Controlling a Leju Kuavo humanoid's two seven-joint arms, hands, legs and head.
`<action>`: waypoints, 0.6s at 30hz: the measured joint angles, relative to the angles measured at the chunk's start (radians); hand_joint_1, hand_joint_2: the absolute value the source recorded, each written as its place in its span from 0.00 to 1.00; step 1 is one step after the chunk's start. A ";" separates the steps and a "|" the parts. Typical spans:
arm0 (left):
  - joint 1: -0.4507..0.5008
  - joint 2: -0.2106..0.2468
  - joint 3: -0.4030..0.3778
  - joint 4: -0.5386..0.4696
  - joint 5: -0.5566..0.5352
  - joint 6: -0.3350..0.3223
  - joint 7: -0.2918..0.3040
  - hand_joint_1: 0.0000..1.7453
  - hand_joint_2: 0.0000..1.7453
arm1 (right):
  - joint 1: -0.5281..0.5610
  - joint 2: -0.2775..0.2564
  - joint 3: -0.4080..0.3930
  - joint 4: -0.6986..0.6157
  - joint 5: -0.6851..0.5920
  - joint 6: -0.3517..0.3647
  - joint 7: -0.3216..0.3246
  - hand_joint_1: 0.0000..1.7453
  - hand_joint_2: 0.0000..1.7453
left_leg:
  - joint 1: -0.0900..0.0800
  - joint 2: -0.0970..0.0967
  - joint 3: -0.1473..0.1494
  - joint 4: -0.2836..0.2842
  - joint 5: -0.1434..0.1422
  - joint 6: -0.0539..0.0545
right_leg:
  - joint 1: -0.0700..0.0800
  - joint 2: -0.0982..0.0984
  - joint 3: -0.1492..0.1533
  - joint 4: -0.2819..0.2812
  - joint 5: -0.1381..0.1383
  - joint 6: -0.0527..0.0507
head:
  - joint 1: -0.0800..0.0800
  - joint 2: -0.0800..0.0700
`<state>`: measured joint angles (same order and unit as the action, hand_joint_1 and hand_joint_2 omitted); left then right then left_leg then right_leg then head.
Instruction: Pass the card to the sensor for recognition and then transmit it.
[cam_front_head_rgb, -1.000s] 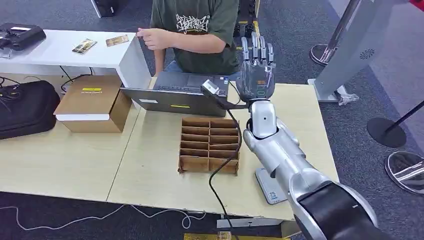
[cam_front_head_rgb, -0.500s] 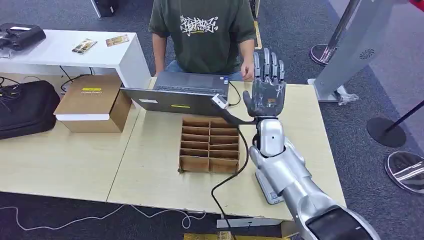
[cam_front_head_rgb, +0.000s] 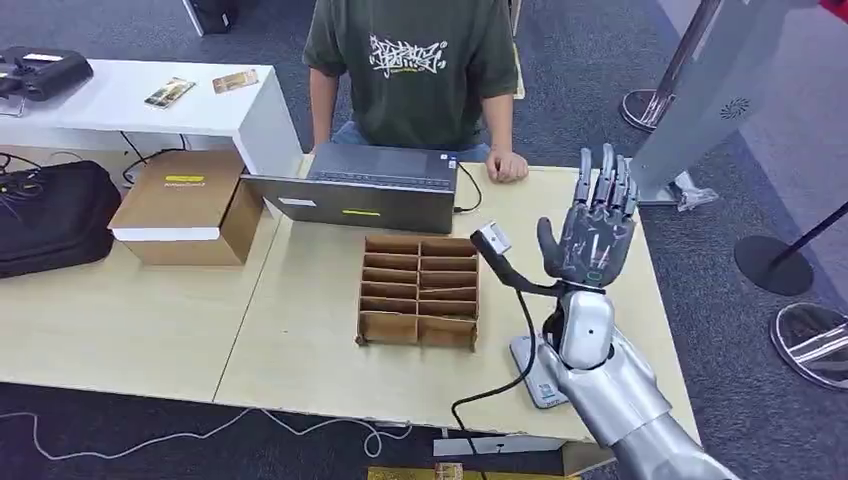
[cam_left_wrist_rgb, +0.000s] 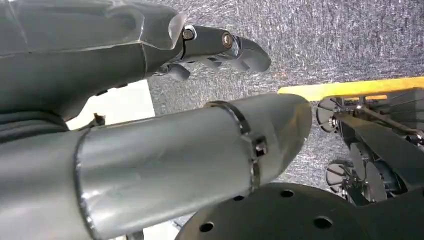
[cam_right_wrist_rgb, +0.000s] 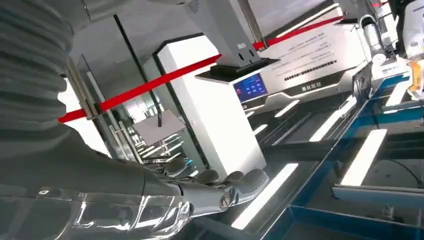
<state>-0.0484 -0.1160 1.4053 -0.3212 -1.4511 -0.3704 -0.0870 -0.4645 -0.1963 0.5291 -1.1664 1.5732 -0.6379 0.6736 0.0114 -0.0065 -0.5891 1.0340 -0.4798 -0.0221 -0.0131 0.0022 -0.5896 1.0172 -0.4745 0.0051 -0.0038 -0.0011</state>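
My right hand (cam_front_head_rgb: 592, 225) is raised over the right part of the wooden table (cam_front_head_rgb: 300, 330), open, fingers pointing up, and holds nothing. In the right wrist view its fingers (cam_right_wrist_rgb: 227, 186) stretch out, with nothing in them. A flat grey sensor pad (cam_front_head_rgb: 532, 377) lies at the table's front edge, partly under my right forearm. Two cards (cam_front_head_rgb: 168, 92) (cam_front_head_rgb: 234, 80) lie on the white side table (cam_front_head_rgb: 120, 110) at the far left. My left hand (cam_left_wrist_rgb: 150, 40) hangs over grey carpet with nothing in it.
A cardboard divider box (cam_front_head_rgb: 418, 290) stands mid-table, and a laptop (cam_front_head_rgb: 360, 185) lies behind it. A person sits across the table, one hand (cam_front_head_rgb: 507, 166) resting on it. A brown carton (cam_front_head_rgb: 185, 205) and a black bag (cam_front_head_rgb: 50, 215) sit at the left. A black cable (cam_front_head_rgb: 500, 385) hangs from my wrist.
My right hand has drawn back from above the laptop, moving right and nearer to me. The person's hand left the white table, and a hand now rests beside the laptop.
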 joint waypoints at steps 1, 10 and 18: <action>0.000 0.000 0.000 0.000 0.000 0.000 0.000 0.00 0.00 | 0.014 -0.017 0.003 -0.023 0.000 0.012 0.010 0.00 1.00 | 0.000 0.000 0.000 0.000 0.000 0.000 | 0.000 0.000 0.000 0.000 0.000 0.000 | 0.000 0.000; 0.009 -0.009 0.019 -0.003 0.010 -0.007 -0.001 0.00 0.00 | 0.208 -0.189 -0.035 -0.312 0.000 0.148 0.025 0.00 1.00 | -0.001 -0.001 -0.001 0.000 -0.002 0.001 | 0.000 -0.001 0.000 -0.001 -0.001 0.001 | 0.000 0.000; 0.010 -0.016 0.024 -0.012 0.013 -0.015 -0.003 0.00 0.00 | 0.315 -0.257 -0.087 -0.461 0.000 0.196 0.025 0.00 1.00 | 0.000 0.000 0.000 0.000 -0.002 0.002 | 0.000 -0.001 0.000 -0.001 -0.001 0.001 | 0.000 0.000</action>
<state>-0.0381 -0.1324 1.4290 -0.3330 -1.4382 -0.3853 -0.0900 -0.1492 -0.4536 0.4421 -1.6271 1.5732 -0.4421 0.6985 0.0110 -0.0066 -0.5890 1.0340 -0.4821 -0.0198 -0.0133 0.0013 -0.5893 1.0166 -0.4755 0.0062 -0.0038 -0.0011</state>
